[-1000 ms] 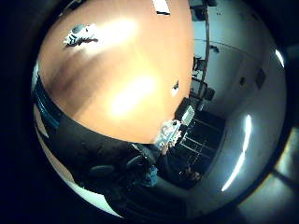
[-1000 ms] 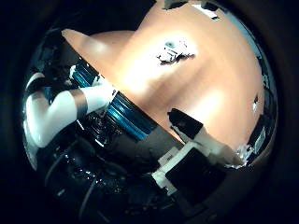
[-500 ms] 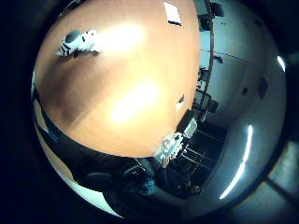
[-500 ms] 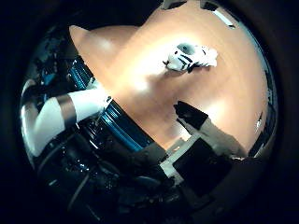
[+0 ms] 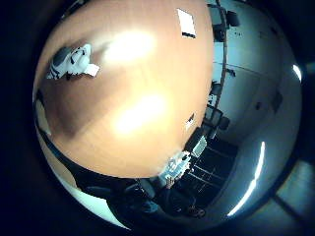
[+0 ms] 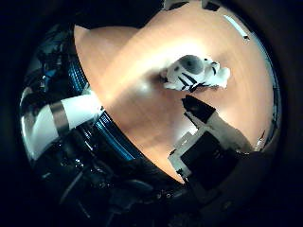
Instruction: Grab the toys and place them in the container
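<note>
1. Step in hand: approach to the first pick. The striped plush toy lies on the wooden table, not yet touched and not lifted.
2. Toy location: on its side on bare tabletop, in the part of the table that is brightly lit. In the thumb-side view it sits just past the tip of the one visible finger; there is a clear strip of table between finger and toy.
3. Container: cannot be picked out with certainty in either view. A dark blue-rimmed edge runs along the near side of the table in the thumb-side view; it could be a bin rim, but cannot tell.
4. Other items: a white sheet lies on the far end of the table, well apart from the toy. Not a task object.
5. Hand pose: palm faces down at the table, hovering above it, toy off to one side rather than under the palm. The visible finger reaches out roughly straight toward the toy; the hand looks spread and holds nothing.
6. Next move, as judged: bring the palm over the toy, descend, then curl the fingers round its body. It is soft and rounded, so a wrap grasp should suit it better than a pinch.
</note>
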Robot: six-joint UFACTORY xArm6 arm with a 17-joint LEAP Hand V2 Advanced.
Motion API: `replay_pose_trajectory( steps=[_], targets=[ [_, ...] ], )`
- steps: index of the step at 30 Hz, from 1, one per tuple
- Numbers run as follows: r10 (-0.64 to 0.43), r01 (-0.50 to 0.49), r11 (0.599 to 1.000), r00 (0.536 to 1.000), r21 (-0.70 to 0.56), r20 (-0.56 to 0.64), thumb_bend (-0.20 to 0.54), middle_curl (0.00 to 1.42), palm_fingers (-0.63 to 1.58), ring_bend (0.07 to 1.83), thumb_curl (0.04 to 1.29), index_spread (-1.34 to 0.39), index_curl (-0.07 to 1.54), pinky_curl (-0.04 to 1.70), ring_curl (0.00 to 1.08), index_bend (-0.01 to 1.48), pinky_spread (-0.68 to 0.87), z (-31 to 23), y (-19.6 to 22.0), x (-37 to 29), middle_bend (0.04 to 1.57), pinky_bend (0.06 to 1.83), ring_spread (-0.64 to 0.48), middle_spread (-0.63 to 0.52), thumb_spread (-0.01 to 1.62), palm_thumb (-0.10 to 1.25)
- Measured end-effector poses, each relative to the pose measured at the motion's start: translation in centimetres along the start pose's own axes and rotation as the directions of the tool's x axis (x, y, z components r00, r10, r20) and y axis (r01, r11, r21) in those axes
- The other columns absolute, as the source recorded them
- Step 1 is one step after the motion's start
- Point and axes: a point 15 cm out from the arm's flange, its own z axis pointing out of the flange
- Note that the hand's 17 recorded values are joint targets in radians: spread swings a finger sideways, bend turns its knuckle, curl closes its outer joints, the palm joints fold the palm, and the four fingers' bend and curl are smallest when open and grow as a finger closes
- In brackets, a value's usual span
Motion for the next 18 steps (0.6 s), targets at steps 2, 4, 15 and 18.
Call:
replay_pose_trajectory(
  steps=[2, 4, 15, 18],
  targets=[
    [-0.004, 0.005, 1.000, 1.000, -0.009, 0.009, -0.022, 0.36, 0.37, 0.19, 0.41, -0.54, 0.31, 0.28, 0.23, 0.18, 0.43, 0.5, -0.1, 0.0, 0.20, 0.22, 0.05, -0.20, 0.95, 0.92],
    [-0.009, 0.010, 1.000, 1.000, -0.015, 0.008, -0.022, 0.35, 0.38, 0.19, 0.42, -0.54, 0.32, 0.28, 0.22, 0.19, 0.43, 0.7, -0.2, 0.4, 0.19, 0.21, 0.04, -0.20, 0.95, 0.92],
    [-0.030, 0.031, 0.999, 0.999, -0.029, 0.045, -0.022, 0.35, 0.39, 0.19, 0.42, -0.56, 0.35, 0.27, 0.20, 0.20, 0.43, 2.5, -0.7, 0.9, 0.19, 0.20, 0.03, -0.21, 0.95, 0.93],
    [-0.034, 0.035, 0.999, 0.998, -0.030, 0.055, -0.022, 0.34, 0.39, 0.19, 0.42, -0.56, 0.36, 0.27, 0.20, 0.19, 0.43, 2.9, -0.8, 0.8, 0.19, 0.20, 0.03, -0.21, 0.95, 0.93]
  ],
)
